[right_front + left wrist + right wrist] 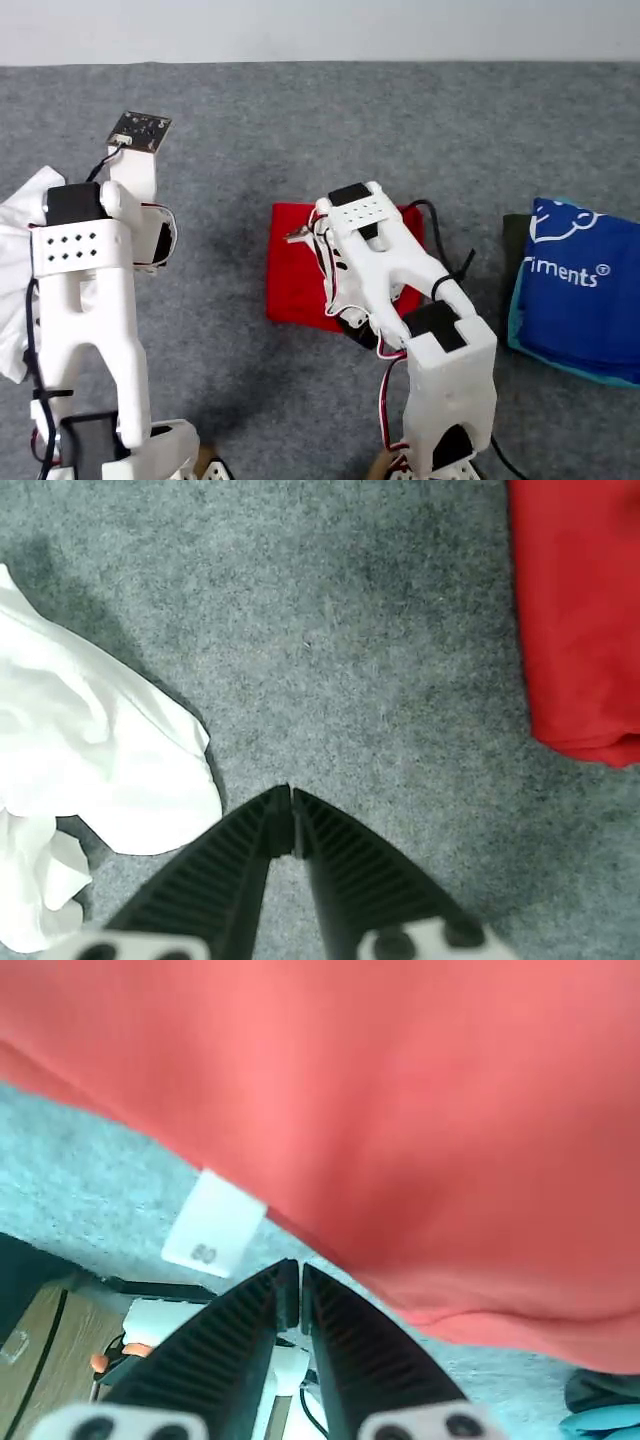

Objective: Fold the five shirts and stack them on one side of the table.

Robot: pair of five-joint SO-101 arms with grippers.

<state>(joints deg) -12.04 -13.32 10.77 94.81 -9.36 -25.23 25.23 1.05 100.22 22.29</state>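
Grey felt covers the bench [300, 130]. High view: red shirt [295, 275] folded flat at mid-bench, nearly square, the slightly longer side running left to right. The right arm [400, 270] is stretched over it. The left arm [85, 300] is raised beside the crumpled white shirt [20, 250] at the left edge. A blue shirt [585, 300] tops the stack at the right edge.

Left wrist view: left jaws pressed together, gripping nothing, over bare felt – white shirt [90, 750] just beside, red shirt [580, 620] well apart.

Right wrist view: right jaws closed tip to tip, nothing visibly between them – red shirt [400, 1110] just beyond, its white label [212, 1225] near the tips.
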